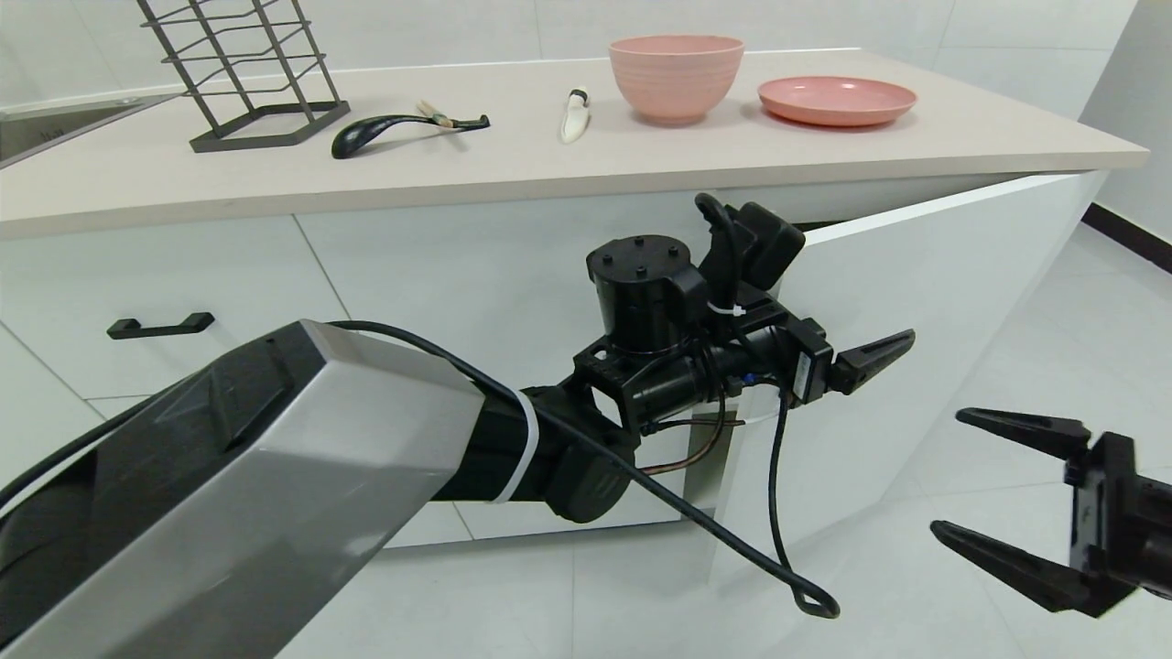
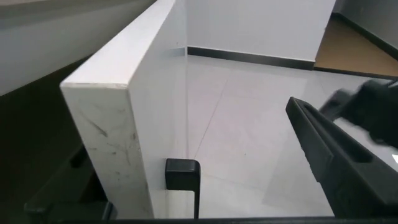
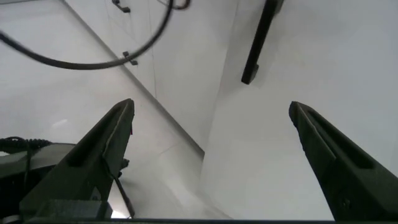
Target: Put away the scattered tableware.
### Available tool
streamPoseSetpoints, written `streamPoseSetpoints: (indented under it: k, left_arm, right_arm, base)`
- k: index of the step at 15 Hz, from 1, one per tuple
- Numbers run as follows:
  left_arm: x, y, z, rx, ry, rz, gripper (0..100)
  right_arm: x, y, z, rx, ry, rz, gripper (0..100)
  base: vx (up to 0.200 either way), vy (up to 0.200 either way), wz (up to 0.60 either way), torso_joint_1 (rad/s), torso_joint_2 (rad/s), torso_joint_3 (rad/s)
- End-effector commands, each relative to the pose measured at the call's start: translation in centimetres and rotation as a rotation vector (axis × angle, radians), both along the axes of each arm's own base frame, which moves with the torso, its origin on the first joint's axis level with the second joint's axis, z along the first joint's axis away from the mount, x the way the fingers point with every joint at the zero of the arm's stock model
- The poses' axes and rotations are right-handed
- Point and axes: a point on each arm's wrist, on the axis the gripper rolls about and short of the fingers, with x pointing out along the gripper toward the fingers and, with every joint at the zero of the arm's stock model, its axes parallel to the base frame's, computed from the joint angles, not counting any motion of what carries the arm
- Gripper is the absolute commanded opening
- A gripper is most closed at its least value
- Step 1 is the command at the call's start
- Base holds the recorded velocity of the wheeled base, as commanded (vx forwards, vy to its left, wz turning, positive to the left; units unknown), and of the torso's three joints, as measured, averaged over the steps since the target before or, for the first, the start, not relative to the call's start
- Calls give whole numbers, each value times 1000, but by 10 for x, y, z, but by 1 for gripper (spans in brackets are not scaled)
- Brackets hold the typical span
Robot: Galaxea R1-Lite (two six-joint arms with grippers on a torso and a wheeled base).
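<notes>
1. Left pincer (image 1: 862, 361): spread wide, empty, at the free edge of the open door (image 1: 925, 293), just by its handle (image 2: 182, 174).
2. Right pincer (image 1: 948, 472): spread wide, empty, low on the right, apart from the door.
3. Tableware: spoon (image 1: 366, 131), bowl (image 1: 676, 75) and plate (image 1: 836, 99), all far off on the counter (image 1: 513, 169), none put away.
4. Risk: my slack cable (image 1: 778, 549) hangs near the door and may snag it.
5. Risk: a door swung wider may strike my right pincer.
</notes>
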Motion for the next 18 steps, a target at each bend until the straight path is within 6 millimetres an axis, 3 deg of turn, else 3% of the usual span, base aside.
streamPoseSetpoints:
  k: [1,5,11,13,16,18]
  left_arm:
    - [-1,-1,0,4,1,-2,100]
    - [-6,-4,-3,12,7,-13,100]
    - [-34,-22,-20,44,36,-71,100]
    - [-44,-30,-22,47,42,-93,100]
    - [-55,-39,-29,61,58,-115,100]
    - [-56,-43,-36,74,67,-121,100]
  right_arm:
    - [-70,-5,23,4,-217,-61,100]
    - [-111,-5,28,15,-307,-107,100]
    - [-190,-5,-23,85,-259,-201,100]
    - [-200,-6,-40,89,-238,-211,100]
    - [-200,-7,-39,98,-243,-227,100]
    - [-199,-8,-36,121,-269,-327,100]
  base:
    - [0,0,0,0,0,0]
    - [0,0,0,0,0,0]
    - [0,0,0,0,0,0]
    - [0,0,0,0,0,0]
    - [0,0,0,0,0,0]
    - [0,0,0,0,0,0]
